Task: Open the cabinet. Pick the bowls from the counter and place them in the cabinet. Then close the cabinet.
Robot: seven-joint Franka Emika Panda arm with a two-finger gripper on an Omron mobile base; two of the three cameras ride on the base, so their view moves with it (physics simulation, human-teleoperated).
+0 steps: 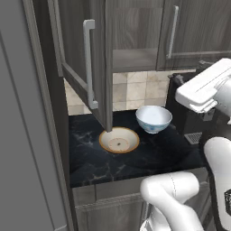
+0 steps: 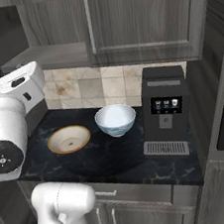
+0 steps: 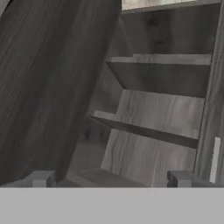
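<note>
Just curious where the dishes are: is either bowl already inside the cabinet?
No, both the cream bowl and the blue-patterned bowl sit on the black counter below the cabinet.

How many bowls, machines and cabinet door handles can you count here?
Bowls: 2, the white and blue bowl and the cream bowl.
Coffee machines: 1, the black coffee machine.
Cabinet door handles: 4, the open door's handle, the shut door's handle and the two lower doors' handles.
Total: 7
</note>
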